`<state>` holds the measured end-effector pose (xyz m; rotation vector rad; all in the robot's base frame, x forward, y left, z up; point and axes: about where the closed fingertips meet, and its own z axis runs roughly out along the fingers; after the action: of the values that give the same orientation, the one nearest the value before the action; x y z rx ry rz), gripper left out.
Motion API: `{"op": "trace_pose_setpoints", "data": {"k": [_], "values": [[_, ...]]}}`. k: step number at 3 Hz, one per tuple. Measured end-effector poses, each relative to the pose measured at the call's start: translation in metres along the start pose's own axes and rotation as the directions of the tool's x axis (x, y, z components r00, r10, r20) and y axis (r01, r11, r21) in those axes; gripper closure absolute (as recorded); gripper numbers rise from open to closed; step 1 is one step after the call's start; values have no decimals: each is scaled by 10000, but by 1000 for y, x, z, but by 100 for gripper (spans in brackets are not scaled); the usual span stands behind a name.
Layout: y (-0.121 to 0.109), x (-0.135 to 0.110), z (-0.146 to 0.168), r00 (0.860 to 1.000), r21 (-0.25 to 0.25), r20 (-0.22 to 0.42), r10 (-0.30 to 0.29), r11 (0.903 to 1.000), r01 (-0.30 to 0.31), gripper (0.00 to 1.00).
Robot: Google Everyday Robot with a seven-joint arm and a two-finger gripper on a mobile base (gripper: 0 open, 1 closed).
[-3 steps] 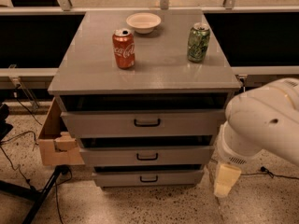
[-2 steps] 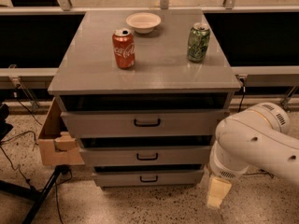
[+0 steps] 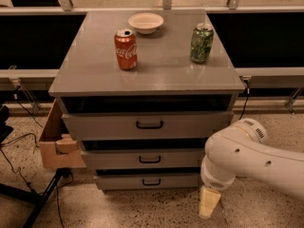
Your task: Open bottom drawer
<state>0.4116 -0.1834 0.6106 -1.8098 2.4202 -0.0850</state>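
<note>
The bottom drawer [image 3: 123,180] is the lowest and narrowest of three grey fronts in the cabinet, with a small black bar handle [image 3: 151,182]. Its front stands close under the middle drawer [image 3: 118,158], and none of its inside shows. The tallest top drawer [image 3: 104,126] is above that. My gripper [image 3: 209,202] hangs from the white arm [image 3: 247,158] near the floor, just right of the bottom drawer's right end and apart from the handle.
On the cabinet top [image 3: 90,75] stand a red cola can [image 3: 125,49], a green can [image 3: 201,43] and a white bowl [image 3: 146,22]. A cardboard box [image 3: 57,141] hangs at the cabinet's left side. Cables and a black stand leg [image 3: 42,198] lie on the floor at left.
The arm has swung left and lower, bringing the gripper closer to the right end of the bottom drawer. The drawers and the things on top have not moved.
</note>
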Motion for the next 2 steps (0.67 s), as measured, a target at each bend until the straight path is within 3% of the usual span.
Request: {"op": "trace_pose_setpoints", "data": {"k": [1,2], "values": [[12,-23,71,9984,-550,170,-532,9970,541,0],[14,-44,160,9949,-1073,-208,-986,9896,959,0]]}}
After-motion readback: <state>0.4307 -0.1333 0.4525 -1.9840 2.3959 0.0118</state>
